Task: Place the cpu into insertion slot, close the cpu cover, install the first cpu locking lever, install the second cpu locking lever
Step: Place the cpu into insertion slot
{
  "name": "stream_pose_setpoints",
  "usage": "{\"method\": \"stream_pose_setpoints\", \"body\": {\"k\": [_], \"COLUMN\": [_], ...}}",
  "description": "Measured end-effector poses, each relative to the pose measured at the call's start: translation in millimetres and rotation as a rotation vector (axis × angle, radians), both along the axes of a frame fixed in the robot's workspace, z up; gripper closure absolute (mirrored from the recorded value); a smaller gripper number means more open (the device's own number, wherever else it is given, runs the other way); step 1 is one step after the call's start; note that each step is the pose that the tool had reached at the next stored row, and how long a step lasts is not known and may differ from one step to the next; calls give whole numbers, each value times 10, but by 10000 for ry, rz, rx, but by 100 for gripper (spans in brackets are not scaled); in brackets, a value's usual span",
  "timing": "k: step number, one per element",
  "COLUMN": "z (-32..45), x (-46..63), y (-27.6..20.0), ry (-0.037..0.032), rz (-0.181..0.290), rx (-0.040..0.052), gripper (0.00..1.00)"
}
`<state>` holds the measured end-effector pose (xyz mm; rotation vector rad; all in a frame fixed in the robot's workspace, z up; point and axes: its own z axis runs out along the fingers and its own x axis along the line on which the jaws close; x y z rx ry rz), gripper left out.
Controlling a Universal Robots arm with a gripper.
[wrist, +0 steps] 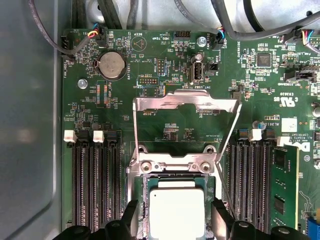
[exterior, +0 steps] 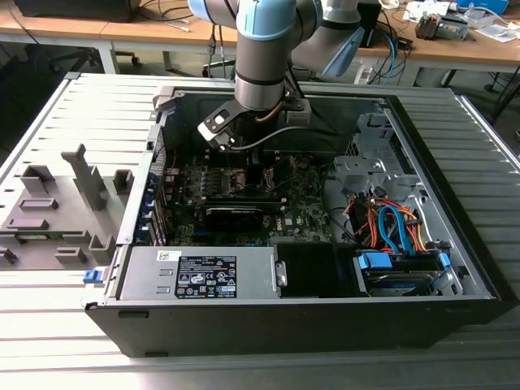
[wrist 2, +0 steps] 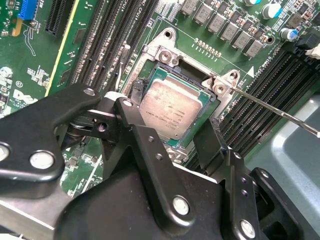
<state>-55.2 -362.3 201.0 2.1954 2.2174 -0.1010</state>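
The arm (exterior: 262, 77) was a silver-grey tube with pale blue joint caps (exterior: 268, 18). A grey cable (exterior: 280, 136) ran beside its wrist. The gripper (wrist 2: 170, 125) was matte black, made of flat linkage plates pinned by silver round-headed screws (wrist 2: 42, 160), with two narrow black fingers (wrist 2: 210, 145).

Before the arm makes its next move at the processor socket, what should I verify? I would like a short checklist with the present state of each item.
1. The chip lies flat inside the socket: ok.
2. The gripper is open, and its fingers stand apart from the chip on both sides: ok.
3. The cover is raised and clear of the chip: ok.
4. The thin lever is swung out, not latched: ok.
5. The corner mark of the chip matches the socket: cannot tell.
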Motion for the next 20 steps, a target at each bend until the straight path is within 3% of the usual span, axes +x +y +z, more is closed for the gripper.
{"method": "stream_pose_setpoints", "body": {"k": [7,11,13,15,17,19,20], "z": [6,146,297,369,374,375,374], "x": [2,3,3,3,2,3,3], "y": [33,34,46,49,40,-22,-48], "ry": [-2,-3,-1,-2,-3,-2,-3], "rz": [-2,0,0,1,0,0,-1], "rx": [1,2,2,19,139,344,440], "gripper": [32,32,32,47,58,58,71]}}
